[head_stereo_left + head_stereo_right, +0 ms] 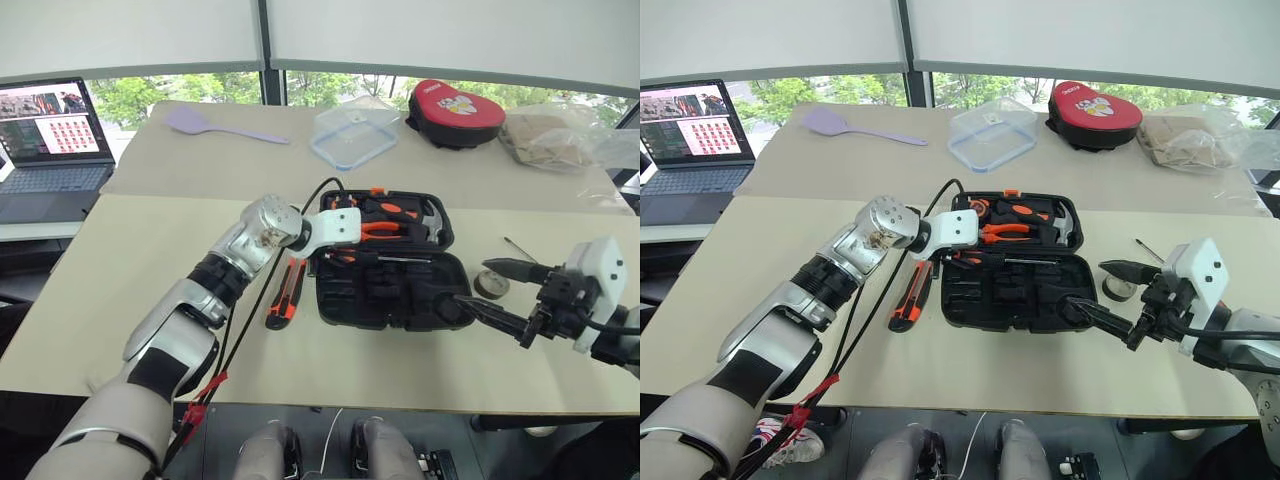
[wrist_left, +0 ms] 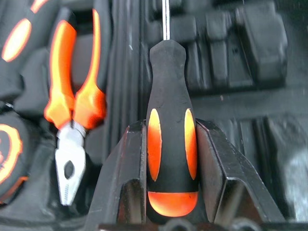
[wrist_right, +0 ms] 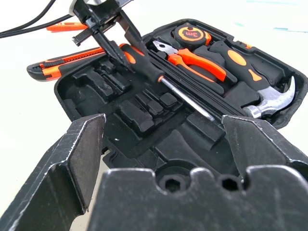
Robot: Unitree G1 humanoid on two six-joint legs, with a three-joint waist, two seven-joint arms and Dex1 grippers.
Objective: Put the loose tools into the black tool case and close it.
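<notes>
Black tool case (image 1: 385, 290) lies open at table centre. Left gripper (image 2: 171, 144) over the case's left half, fingers clamped on the handle of a black-and-orange screwdriver (image 3: 144, 65), shaft lying along the case's hinge line. Utility knife (image 1: 286, 293) on the table just left of the case. Tape roll (image 1: 491, 284) just right of it. Right gripper (image 1: 500, 292) at the case's right edge, fingers spread wide, holding nothing.

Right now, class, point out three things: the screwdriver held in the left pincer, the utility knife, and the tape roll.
screwdriver (image 2: 172, 144): left wrist view, on its black-and-orange handle.
utility knife (image 1: 287, 295): left eye view, mid-body.
tape roll (image 1: 491, 284): left eye view, top face.
</notes>
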